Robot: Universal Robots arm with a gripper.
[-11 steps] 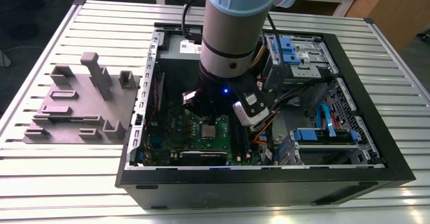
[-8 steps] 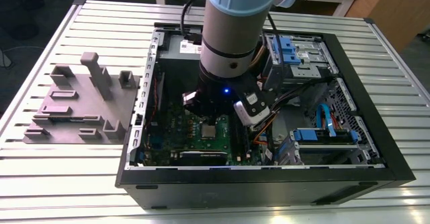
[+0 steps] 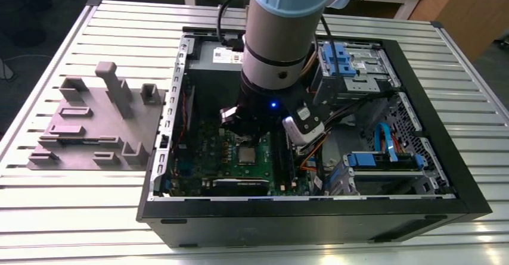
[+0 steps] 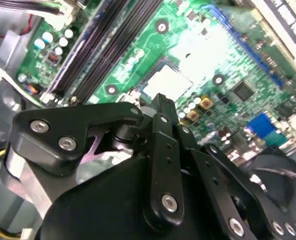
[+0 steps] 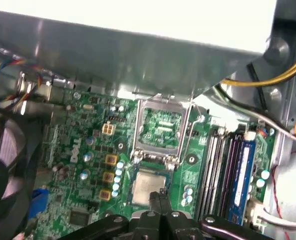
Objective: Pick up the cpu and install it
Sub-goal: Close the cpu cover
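From the exterior view's left, I see a grey fixture (image 3: 99,125) on the slatted table (image 3: 64,217), then the open PC case (image 3: 318,217) with my arm (image 3: 278,44) reaching into it. The cpu (image 3: 247,155) lies flat on the green motherboard (image 3: 202,152). In the first wrist view my gripper (image 5: 161,196) is clenched, empty, tips right over the cpu (image 5: 147,186), beside the raised socket frame (image 5: 160,131) and RAM sticks (image 5: 240,172).

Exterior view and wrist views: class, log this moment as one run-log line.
gripper: shut, just above chip | small square silver-grey cpu: lying in motherboard socket | metal socket frame: flipped open | open black computer case: on slatted table
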